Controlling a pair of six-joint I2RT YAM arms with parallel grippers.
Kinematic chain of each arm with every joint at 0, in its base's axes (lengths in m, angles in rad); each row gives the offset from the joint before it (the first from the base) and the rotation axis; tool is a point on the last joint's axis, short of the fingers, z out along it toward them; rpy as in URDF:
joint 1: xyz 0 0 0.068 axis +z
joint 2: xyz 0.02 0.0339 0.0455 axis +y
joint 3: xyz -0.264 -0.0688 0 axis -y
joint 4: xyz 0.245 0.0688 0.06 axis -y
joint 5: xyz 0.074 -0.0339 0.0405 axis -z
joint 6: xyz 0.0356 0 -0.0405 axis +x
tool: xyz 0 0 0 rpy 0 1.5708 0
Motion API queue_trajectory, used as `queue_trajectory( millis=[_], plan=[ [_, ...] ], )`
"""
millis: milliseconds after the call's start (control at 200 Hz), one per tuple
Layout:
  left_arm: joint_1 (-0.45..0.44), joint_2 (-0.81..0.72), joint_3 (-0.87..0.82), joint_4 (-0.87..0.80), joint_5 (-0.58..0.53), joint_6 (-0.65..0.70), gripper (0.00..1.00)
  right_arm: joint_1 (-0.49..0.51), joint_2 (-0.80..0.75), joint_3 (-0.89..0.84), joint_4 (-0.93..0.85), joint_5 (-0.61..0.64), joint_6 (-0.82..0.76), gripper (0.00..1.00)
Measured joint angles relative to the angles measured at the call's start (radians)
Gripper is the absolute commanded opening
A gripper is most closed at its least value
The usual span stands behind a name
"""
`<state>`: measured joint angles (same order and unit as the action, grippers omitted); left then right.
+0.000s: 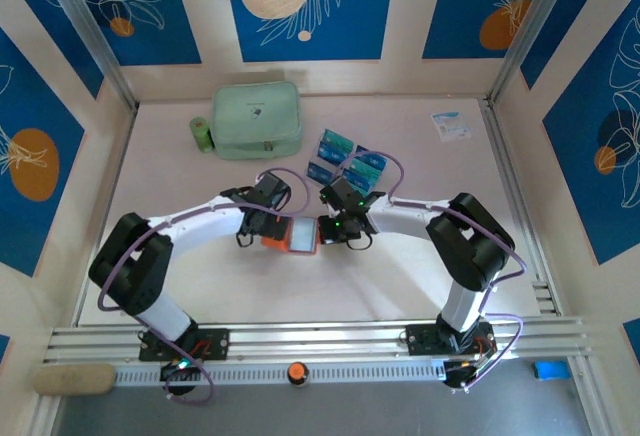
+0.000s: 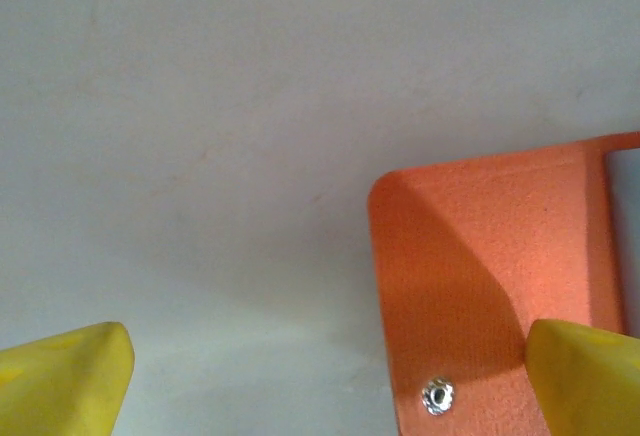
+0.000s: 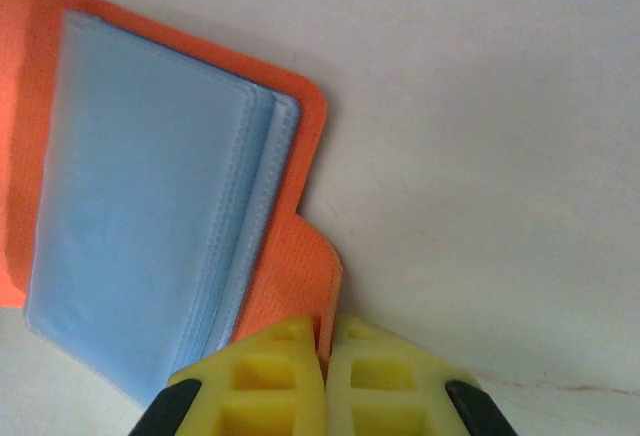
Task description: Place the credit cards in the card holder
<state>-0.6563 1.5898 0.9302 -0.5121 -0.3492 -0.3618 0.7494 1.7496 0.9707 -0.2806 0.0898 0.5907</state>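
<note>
**Inspector:** What is recorded on the tabletop (image 1: 420,266), largest item first?

**Assistant:** A mint-green zip pouch (image 1: 258,118) is noted at the far side, left of centre. The credit cards (image 1: 352,164), teal-blue, are found lying flat in a loose cluster just right of it, none of them gripped.

**Inspector:** And the card holder?

**Assistant:** The card holder (image 1: 294,236) is located mid-tabletop between the two arms. It is laid open, with pale blue plastic sleeves (image 3: 150,216) exposed.

**Inspector:** The pincers?

**Assistant:** The right pincer (image 3: 325,351) is clenched, with the holder's orange flap pinched between its fingers. The left pincer (image 2: 327,356) is released and spread wide. One yellow finger (image 2: 585,376) is seen over the holder's corner (contact cannot be confirmed), and the other over bare tabletop. A small metal snap (image 2: 437,394) is recorded on the orange surface just beside that finger.
</note>
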Motion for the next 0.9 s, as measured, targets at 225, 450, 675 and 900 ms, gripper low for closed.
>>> queue_trajectory(
  millis=[225,450,675,900],
  plan=[
    [0.0,-0.004,-0.088,0.032,0.018,-0.078,1.0,0.0,0.0,-0.01,0.016,-0.015,0.0,0.0],
    [0.0,-0.014,-0.11,0.059,0.027,-0.117,1.0,0.0,-0.003,-0.02,0.029,-0.019,0.001,0.0],
    [0.0,-0.021,-0.108,0.057,0.036,-0.12,1.0,0.001,-0.019,-0.031,0.024,-0.023,0.006,0.0],
    [0.0,-0.097,-0.067,0.032,0.127,-0.135,1.0,0.001,-0.019,-0.031,0.021,-0.027,0.008,0.0]
  ],
)
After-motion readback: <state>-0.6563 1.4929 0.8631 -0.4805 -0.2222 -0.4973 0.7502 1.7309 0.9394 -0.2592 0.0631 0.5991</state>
